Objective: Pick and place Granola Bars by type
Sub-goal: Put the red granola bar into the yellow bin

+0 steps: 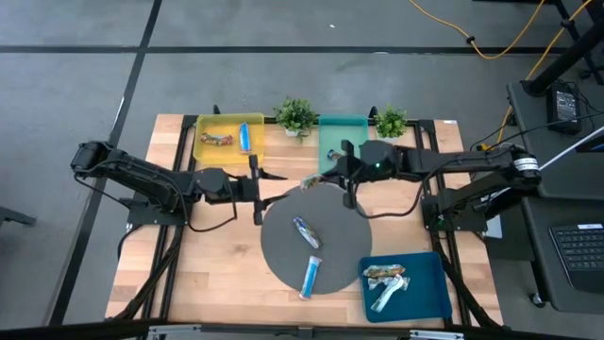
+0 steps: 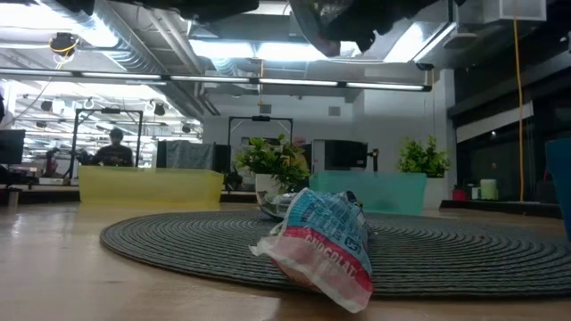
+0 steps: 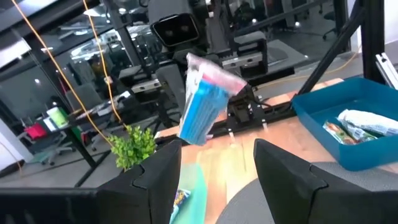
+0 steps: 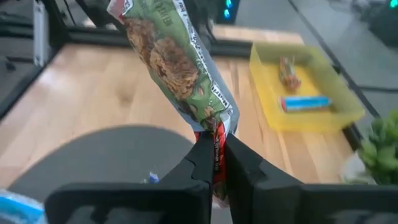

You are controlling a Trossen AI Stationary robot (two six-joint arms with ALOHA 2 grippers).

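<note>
wooden surface point(image 1: 226, 274) carries colored bins for sorting by type; right fingers point(image 4: 214, 155) pinch a green bar point(image 4: 177, 62) for transfer, left fingers point(image 3: 217, 168) half open, idle.

**My granola bars, tray by tray**

In my right gripper point(image 4: 214, 163) I pinch a green-and-brown bar point(image 4: 177, 59) by its red end, lifted over the mat's edge; two blue-and-white bars point(image 1: 306, 232) point(image 1: 311, 276) lie flat on the grey mat; the yellow tray holds a brown bar point(image 1: 216, 140) and a blue one point(image 1: 244, 138); the blue tray holds three more point(image 1: 386, 274) point(image 1: 387, 295).
</note>
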